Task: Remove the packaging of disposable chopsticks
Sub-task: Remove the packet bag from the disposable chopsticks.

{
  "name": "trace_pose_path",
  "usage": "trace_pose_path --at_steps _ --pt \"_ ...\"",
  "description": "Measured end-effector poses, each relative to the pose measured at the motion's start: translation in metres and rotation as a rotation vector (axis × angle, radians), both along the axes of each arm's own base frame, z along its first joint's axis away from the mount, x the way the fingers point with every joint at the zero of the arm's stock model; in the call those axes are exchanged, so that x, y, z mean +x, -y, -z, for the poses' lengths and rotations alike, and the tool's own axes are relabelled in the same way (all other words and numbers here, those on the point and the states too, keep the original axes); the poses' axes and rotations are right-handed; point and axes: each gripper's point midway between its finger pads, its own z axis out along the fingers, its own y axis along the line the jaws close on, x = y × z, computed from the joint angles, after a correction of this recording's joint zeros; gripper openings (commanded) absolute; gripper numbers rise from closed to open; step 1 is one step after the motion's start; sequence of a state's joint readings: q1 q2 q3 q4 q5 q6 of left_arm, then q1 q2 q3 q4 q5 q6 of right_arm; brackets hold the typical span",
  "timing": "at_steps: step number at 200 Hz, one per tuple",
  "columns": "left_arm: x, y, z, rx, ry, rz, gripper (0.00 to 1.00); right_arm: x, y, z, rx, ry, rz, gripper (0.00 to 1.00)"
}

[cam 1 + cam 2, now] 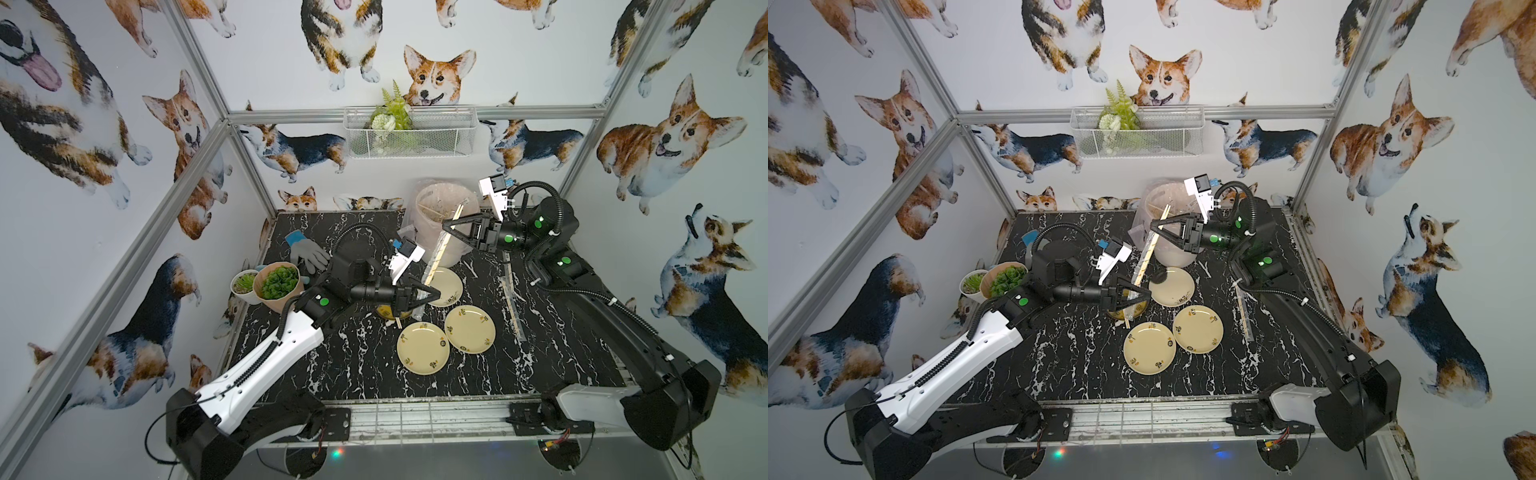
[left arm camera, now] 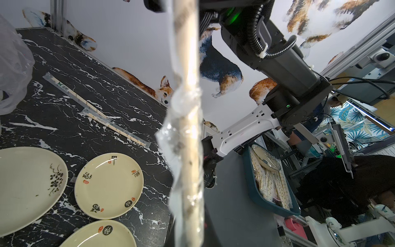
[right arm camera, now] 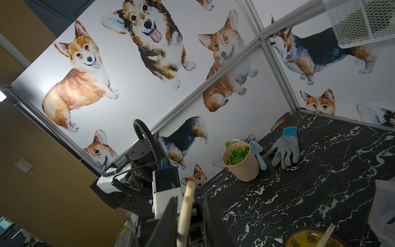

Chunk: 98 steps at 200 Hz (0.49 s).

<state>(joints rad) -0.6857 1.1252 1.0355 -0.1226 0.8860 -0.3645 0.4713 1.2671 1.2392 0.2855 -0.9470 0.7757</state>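
Observation:
One pair of disposable chopsticks hangs slanted in the air between my two grippers, in front of the bin. Its clear packaging is crinkled and bunched along the lower half of the sticks. My left gripper is shut on the low end of that sleeve, above a plate's edge. At the bare upper end is my right gripper. Its jaws stand slightly apart round the stick, with a gap on one side.
Two more wrapped pairs lie on the table at the right. Three cream plates sit mid-table. A yellow bowl sits under the left gripper. Bin with liner at the back; potted plants and a glove at the left.

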Motion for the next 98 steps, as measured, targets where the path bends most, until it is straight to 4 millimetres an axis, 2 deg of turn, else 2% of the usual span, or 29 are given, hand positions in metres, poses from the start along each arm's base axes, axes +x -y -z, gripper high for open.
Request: trace_pose_path --at_steps 11,15,17,24,40,70,98 --pt "0.002 0.0 0.001 0.005 -0.005 -0.011 0.0 -0.002 0.0 -0.002 0.009 -0.02 -0.014 0.0" --pt "0.002 0.0 0.002 0.006 -0.004 -0.011 0.13 -0.003 0.0 -0.002 0.011 -0.017 -0.014 0.0" --pt "0.002 0.0 0.002 0.006 -0.004 -0.012 0.24 -0.003 0.0 -0.002 0.011 -0.017 -0.015 0.0" --pt "0.002 0.0 0.002 0.006 -0.001 -0.013 0.43 -0.004 -0.001 -0.003 0.013 -0.014 -0.016 0.0" --pt "0.003 0.0 0.002 0.014 0.012 -0.016 0.58 -0.004 0.0 -0.005 0.012 -0.011 -0.011 0.0" --pt "0.005 -0.002 -0.002 0.026 0.029 -0.035 0.6 -0.005 0.001 -0.012 0.009 0.014 -0.015 0.0" --pt "0.007 -0.002 -0.027 -0.011 0.089 -0.038 0.59 -0.007 -0.002 -0.004 -0.021 -0.006 -0.04 0.0"
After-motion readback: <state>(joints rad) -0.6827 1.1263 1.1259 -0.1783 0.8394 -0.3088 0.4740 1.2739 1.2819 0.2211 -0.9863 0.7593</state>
